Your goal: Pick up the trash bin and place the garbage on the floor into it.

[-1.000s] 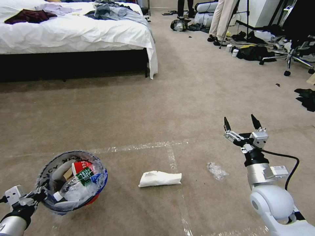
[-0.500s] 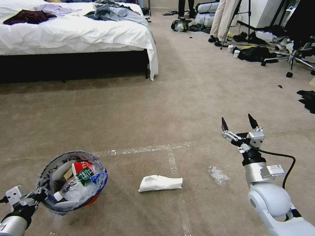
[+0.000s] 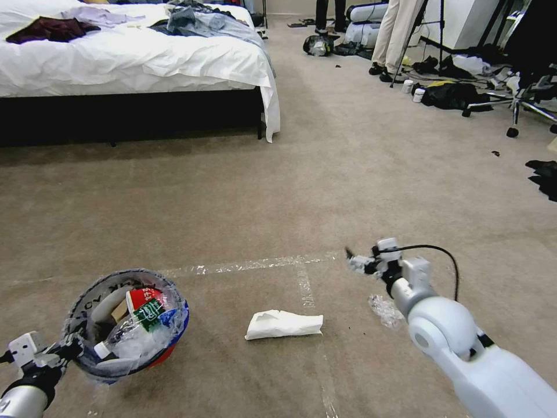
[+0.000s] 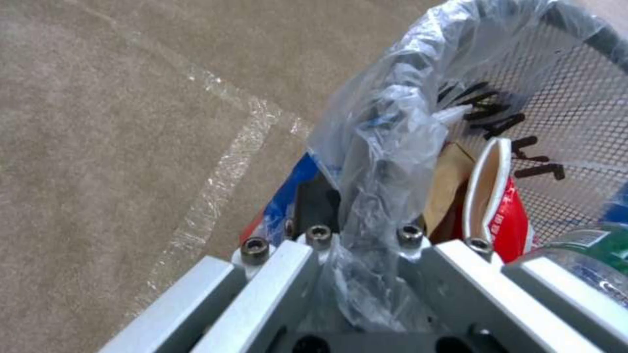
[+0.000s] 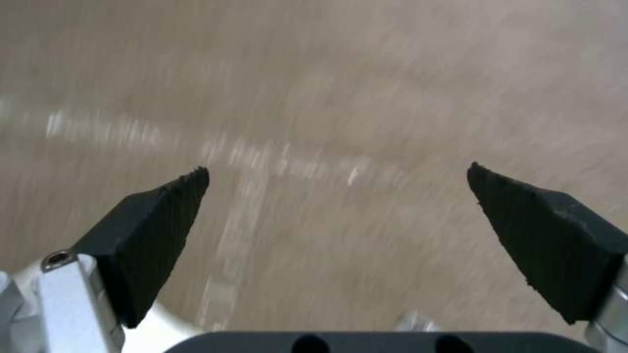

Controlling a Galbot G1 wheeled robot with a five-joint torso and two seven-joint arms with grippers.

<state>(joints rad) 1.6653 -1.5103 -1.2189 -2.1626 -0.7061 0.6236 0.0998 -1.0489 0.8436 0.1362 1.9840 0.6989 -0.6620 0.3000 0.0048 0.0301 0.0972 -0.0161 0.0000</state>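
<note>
Item: my right gripper (image 3: 355, 261), fingers apart, has swung down just beyond the clear wrap (image 3: 384, 310). Left gripper (image 3: 61, 349) stays clamped on trash bin (image 3: 127, 325) rim.

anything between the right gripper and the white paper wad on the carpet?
Nothing visible. The right gripper is open, low over bare floor near the tape line, and the white paper wad lies apart from it on open carpet. The clear wrap lies beside the arm, off that path.

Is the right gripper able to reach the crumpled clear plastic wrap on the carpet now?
Probably yes: the right gripper, open, hovers just beyond the clear wrap, with nothing between them.
</note>
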